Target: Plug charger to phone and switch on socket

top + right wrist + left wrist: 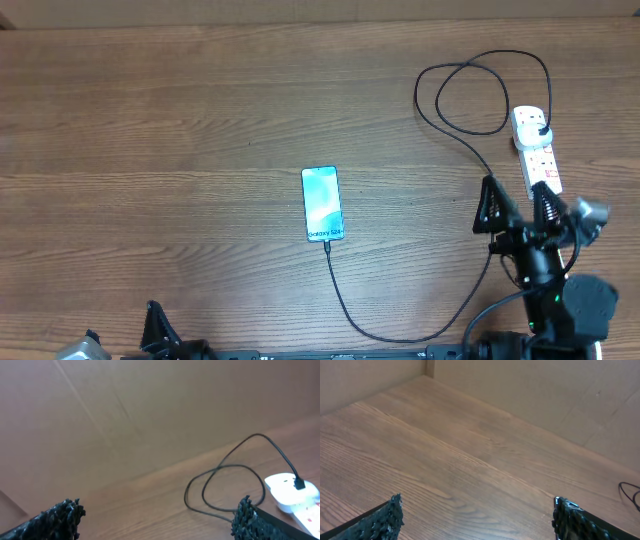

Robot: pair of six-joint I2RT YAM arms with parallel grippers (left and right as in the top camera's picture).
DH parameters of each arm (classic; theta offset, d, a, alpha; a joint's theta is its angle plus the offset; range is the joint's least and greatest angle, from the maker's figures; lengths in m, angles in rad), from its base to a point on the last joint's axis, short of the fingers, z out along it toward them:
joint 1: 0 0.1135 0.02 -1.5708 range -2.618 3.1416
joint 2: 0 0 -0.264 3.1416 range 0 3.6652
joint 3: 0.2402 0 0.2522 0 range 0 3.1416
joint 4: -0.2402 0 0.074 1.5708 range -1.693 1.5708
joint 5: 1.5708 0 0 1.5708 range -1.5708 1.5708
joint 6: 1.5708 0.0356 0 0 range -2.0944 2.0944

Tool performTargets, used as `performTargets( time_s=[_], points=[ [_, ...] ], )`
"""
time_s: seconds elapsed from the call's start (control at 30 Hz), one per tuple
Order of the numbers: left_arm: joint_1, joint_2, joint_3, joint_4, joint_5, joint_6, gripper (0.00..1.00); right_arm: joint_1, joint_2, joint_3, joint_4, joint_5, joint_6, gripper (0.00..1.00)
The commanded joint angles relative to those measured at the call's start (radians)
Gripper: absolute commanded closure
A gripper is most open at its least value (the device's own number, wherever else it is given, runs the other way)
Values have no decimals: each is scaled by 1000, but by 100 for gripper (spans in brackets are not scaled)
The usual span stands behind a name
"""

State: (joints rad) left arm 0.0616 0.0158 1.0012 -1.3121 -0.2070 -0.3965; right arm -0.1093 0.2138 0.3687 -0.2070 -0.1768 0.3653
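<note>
Wood-grain table [150, 120] backs onto a plain beige wall [150, 410]. Centred, the phone [322, 204] lies flat, long axis running away from the robot, the charger [338, 285] meeting its near end; the socket [535, 150] lies likewise at right. Both left gripper [477, 505] and right gripper [516, 192] gape empty, the right by the socket's near end.

overhead: straight down from high above the table [150, 120], gets nearly the whole top, phone [322, 204] about dead centre, arms poking in at the bottom edge
left wrist: well above the wood, facing across bare table to the wall [530, 390], left gripper [477, 512] framing the bottom corners
right wrist: also well above the table, tipped up so it's mostly wall, right gripper [159, 510] at the bottom corners
shared: overhead and right wrist both catch the charger [257, 435] loop and the socket [282, 491] plug end
</note>
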Motion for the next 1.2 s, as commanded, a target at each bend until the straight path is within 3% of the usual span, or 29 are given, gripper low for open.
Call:
performTargets(
  time_s=[0.0, 0.53, 1.17],
  points=[
    [7, -11, 3, 3, -10, -11, 0, -12, -86, -90, 62, -32, -8, 0],
    [7, -11, 3, 3, -10, -11, 0, -12, -211, -299, 145, 79, -8, 0],
    [7, -11, 3, 3, -10, -11, 0, -2, -211, -361, 125, 154, -38, 0]
  ],
)
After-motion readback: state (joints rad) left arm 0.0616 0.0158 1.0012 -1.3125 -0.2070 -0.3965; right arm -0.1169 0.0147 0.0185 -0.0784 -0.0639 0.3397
